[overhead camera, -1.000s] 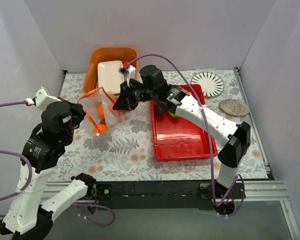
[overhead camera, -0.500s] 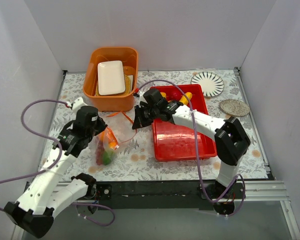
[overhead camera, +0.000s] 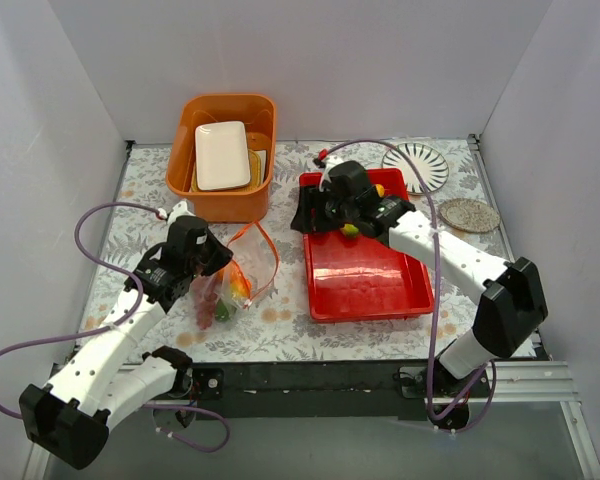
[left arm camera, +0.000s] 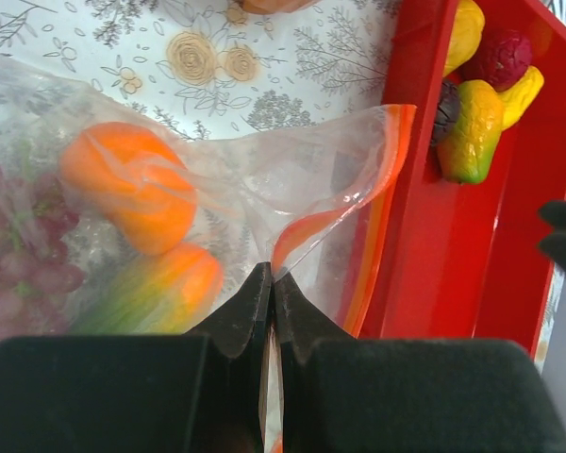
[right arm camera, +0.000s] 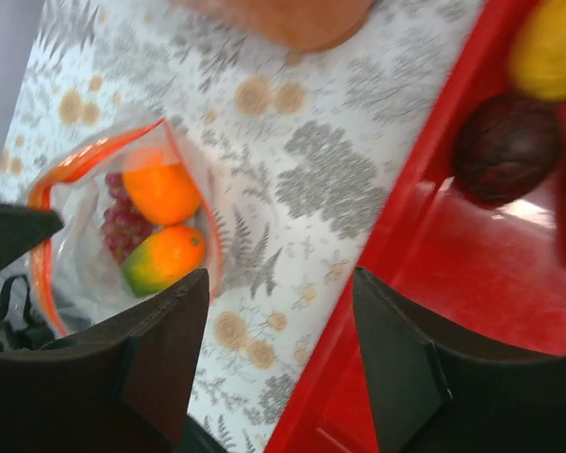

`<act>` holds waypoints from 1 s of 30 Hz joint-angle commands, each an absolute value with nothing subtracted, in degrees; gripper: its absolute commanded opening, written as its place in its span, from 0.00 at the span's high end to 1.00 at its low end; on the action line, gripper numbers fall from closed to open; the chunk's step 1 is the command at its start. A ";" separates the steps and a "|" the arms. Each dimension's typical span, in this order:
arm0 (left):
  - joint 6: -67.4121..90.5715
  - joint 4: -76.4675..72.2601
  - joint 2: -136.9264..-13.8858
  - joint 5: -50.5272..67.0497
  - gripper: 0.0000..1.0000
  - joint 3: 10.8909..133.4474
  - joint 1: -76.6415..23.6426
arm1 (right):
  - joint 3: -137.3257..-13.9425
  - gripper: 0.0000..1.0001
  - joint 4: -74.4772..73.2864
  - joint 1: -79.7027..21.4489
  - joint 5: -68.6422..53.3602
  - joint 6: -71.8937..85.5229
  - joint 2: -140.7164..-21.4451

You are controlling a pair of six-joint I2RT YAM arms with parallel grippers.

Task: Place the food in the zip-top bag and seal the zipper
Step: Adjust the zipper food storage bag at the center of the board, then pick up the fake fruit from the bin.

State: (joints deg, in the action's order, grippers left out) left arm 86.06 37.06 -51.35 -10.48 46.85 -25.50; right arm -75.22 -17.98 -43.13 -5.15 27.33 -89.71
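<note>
The clear zip-top bag lies on the floral table left of the red tray. Inside it are an orange, a mango and dark red grapes. Its orange-red zipper gapes open. My left gripper is shut on the left edge of the bag's mouth. My right gripper is open and holds nothing, hovering over the tray's left rim. More food lies in the tray's far end: a mango, a dark red fruit and a yellow fruit.
An orange tub holding a white plate stands behind the bag. A striped plate and a speckled disc sit at the back right. White walls close in three sides.
The bag came down from mid-air onto the table with the left gripper still on it. The right gripper let go of the bag's mouth, opened and swung right over the tray.
</note>
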 commanded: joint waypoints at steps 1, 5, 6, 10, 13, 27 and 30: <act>84.99 34.63 -51.59 -7.12 1.00 49.83 -25.22 | -75.67 0.30 -21.44 -35.89 1.49 24.17 -89.55; 85.08 34.02 -51.68 -5.01 1.00 50.19 -25.22 | -77.08 0.30 -23.64 -30.16 1.32 19.79 -93.15; 85.08 33.93 -51.68 -4.66 1.00 50.19 -25.22 | -78.47 0.30 -24.08 -29.19 1.06 19.17 -94.03; 84.73 33.84 -51.68 -3.25 1.00 50.54 -25.22 | -81.21 0.30 -24.53 -23.74 -2.00 17.14 -99.91; 84.20 33.84 -51.94 -2.64 1.00 50.54 -25.22 | -83.57 0.31 -23.99 -22.15 -3.69 15.21 -103.69; 84.20 34.28 -52.21 -1.32 1.00 50.01 -25.22 | -84.91 0.29 -24.70 -21.71 -8.00 11.69 -110.39; 84.20 34.28 -52.21 -1.32 1.00 49.92 -25.22 | -84.20 0.28 -24.43 -21.80 -8.88 11.08 -111.09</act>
State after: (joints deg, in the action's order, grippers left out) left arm 84.84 34.70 -52.45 -2.35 48.40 -25.50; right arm -84.51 -25.23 -21.61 -6.87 12.91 -110.10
